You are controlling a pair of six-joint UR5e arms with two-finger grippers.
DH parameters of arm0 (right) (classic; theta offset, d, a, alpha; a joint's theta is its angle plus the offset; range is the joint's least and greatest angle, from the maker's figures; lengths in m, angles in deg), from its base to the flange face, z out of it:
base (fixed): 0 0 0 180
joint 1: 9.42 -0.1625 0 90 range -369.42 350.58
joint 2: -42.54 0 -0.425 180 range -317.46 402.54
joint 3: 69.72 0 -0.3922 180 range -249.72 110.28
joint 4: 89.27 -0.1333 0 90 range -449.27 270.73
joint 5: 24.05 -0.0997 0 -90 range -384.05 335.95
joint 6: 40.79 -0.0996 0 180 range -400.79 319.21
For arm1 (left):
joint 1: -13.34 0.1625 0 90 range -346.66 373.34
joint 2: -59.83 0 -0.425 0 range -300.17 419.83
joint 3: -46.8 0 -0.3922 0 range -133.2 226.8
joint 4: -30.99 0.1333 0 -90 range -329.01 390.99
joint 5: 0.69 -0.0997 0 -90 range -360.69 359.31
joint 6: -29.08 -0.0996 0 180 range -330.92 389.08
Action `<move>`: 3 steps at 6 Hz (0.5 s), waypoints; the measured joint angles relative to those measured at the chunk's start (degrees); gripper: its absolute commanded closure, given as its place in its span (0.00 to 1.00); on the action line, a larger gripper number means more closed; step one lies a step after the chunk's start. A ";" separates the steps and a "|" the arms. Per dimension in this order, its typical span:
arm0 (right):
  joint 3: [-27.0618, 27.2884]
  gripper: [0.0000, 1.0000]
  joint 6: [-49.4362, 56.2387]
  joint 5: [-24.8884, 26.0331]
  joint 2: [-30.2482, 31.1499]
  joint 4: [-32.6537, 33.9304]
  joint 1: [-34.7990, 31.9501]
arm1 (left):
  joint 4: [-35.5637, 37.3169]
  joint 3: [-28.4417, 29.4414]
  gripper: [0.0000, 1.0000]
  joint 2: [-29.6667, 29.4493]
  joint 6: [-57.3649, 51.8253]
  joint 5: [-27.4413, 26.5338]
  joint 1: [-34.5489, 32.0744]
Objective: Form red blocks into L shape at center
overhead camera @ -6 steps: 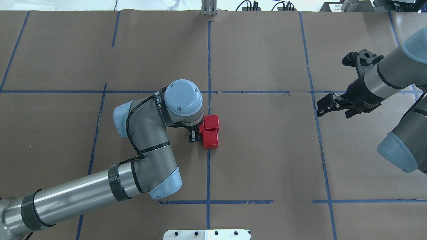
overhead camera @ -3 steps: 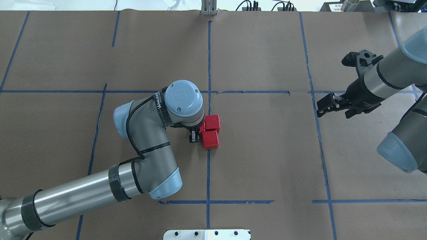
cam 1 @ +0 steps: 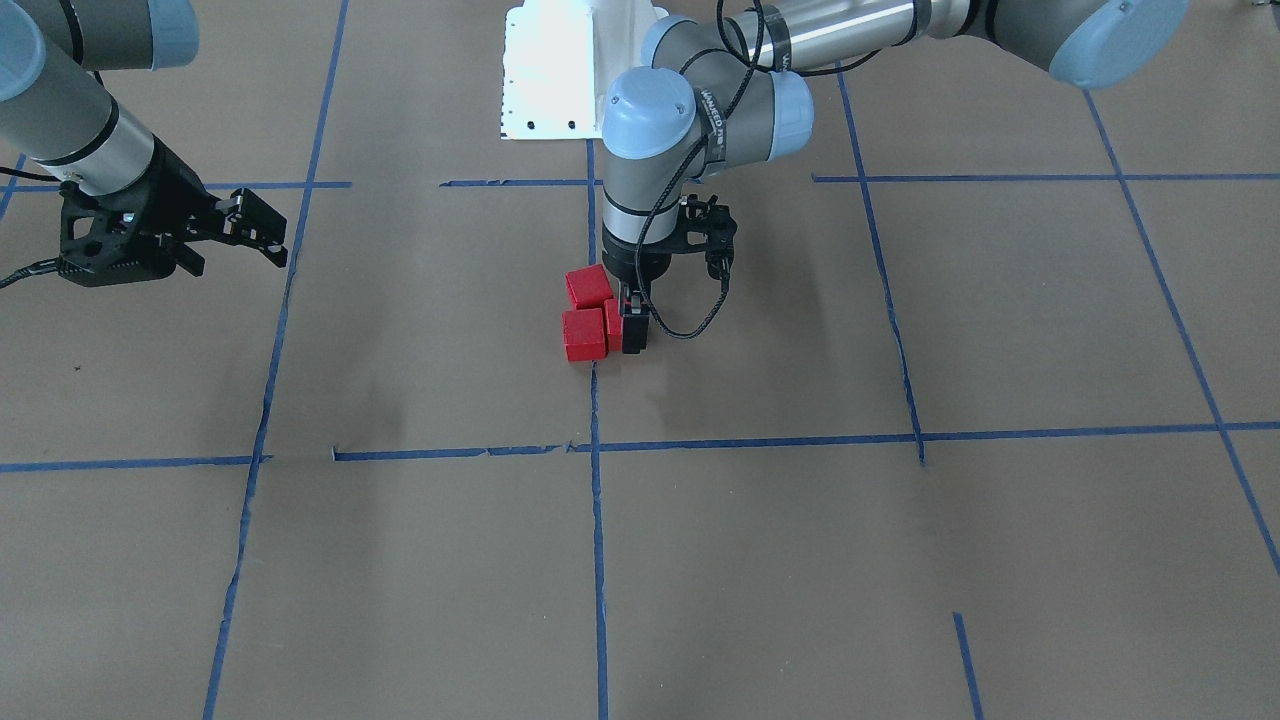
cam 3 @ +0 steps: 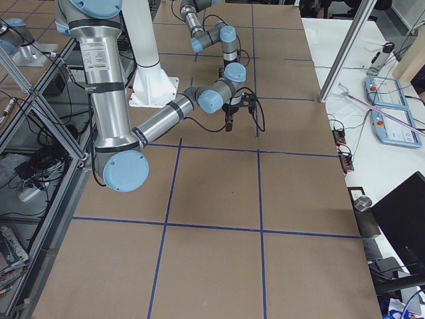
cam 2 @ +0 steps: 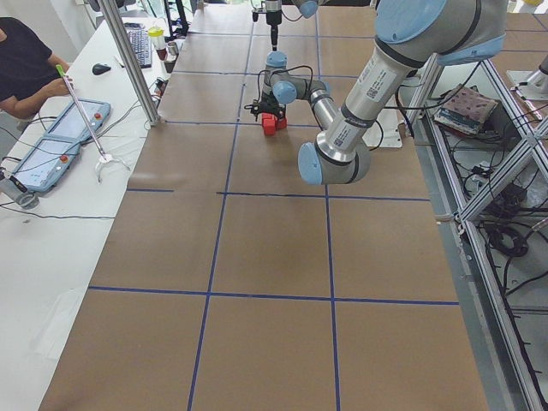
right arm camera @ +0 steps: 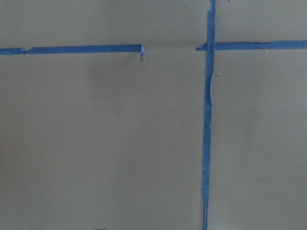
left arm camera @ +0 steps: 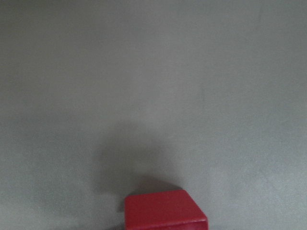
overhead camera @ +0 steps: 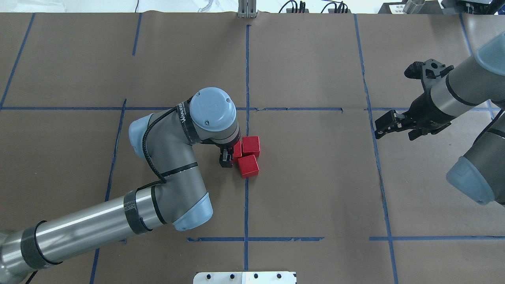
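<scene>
Three red blocks sit on the center (overhead camera: 284, 185), at the vertical blue tape line (overhead camera: 246, 197). One block (overhead camera: 251, 145) lies farther from the robot and one (overhead camera: 248, 166), slightly turned, lies nearer. The third block (overhead camera: 237, 150) is to their left, mostly hidden under my left wrist. My left gripper (overhead camera: 232, 154) points straight down and is open at this third block, which sits against the other two. In the front view the gripper (cam 1: 621, 331) is beside the block (cam 1: 612, 323) next to the pair (cam 1: 586, 310). The left wrist view shows the block (left arm camera: 163, 213) at its bottom edge. My right gripper (overhead camera: 382, 126) is open and empty, far to the right.
The white robot base plate (overhead camera: 244, 277) is at the near table edge. A metal post (overhead camera: 247, 10) and cables stand at the far edge. A seated operator (cam 2: 26, 68) and tablets are beside the table in the exterior left view.
My left wrist has risen slightly. More of the third block shows, and the nearer block has turned a little. The right arm has not moved.
</scene>
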 measured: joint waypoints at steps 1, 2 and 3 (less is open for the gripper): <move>0.35 0.00 0.02 -0.09 0.05 0.00 -0.03 | 0.97 -2.17 0.00 0.34 -1.15 1.02 -1.67; 1.01 0.00 0.02 -0.22 0.36 0.00 -0.08 | 3.26 -5.14 0.00 1.14 -3.97 2.47 -2.97; 1.45 0.00 0.27 -0.29 0.85 0.03 -0.61 | 5.51 -9.46 0.00 3.40 -9.27 3.36 -3.83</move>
